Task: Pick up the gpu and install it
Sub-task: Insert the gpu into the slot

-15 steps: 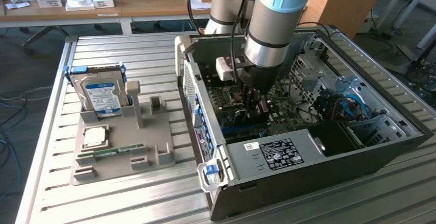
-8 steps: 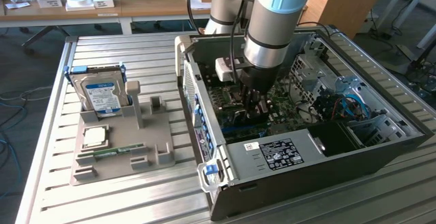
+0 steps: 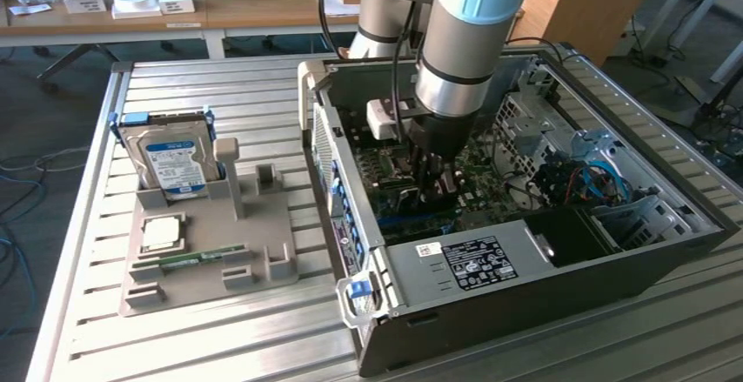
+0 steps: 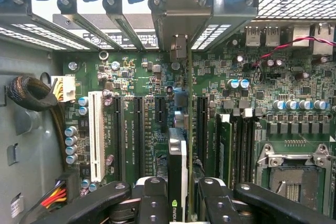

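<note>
Wrist view looked straight down onto the green motherboard (image 4: 152,124) inside the open computer case (image 3: 650,251). The hand (image 4: 177,203) was closed partway, its black fingers (image 4: 152,203) pressing on either side of the gpu (image 4: 177,166), which stood on edge between them. The card ran along the row of dark expansion slots (image 4: 137,129), and its pale metal bracket (image 4: 178,19) reached up against the slotted rear wall of the case. Whether the card was fully seated in a slot could not be told. A long white slot (image 4: 96,135) lay beside the dark ones, and the bare processor socket (image 4: 294,171) sat well apart on the other side.

From the exterior view, the arm (image 3: 465,43) came down into the case, with the hand (image 3: 436,182) low over the motherboard. On the desk (image 3: 232,347), toward the exterior view's left, a grey holder tray (image 3: 197,269) carried a hard drive (image 3: 174,160) standing upright, a processor chip (image 3: 160,232) lying flat and a narrow RAM stick (image 3: 197,258).
</note>
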Robot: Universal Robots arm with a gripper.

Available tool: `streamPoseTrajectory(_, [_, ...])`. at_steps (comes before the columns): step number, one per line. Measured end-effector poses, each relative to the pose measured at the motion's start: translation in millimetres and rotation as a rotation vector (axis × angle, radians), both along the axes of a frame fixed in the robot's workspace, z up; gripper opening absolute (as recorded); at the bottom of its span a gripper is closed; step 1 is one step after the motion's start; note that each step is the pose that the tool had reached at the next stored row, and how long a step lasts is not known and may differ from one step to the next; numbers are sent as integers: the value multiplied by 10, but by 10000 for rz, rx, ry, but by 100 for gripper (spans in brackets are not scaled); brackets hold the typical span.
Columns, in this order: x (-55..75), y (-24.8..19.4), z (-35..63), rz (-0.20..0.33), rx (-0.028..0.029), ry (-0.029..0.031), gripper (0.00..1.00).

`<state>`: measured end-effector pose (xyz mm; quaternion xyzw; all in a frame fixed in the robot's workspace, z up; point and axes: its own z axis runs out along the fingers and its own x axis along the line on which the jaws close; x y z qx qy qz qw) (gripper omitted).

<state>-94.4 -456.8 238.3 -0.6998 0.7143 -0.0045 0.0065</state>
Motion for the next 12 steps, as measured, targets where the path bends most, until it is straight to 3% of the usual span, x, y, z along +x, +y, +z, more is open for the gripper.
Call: streamPoseTrajectory(12, [-18, 1, -2, 0, 4, -14, 27])
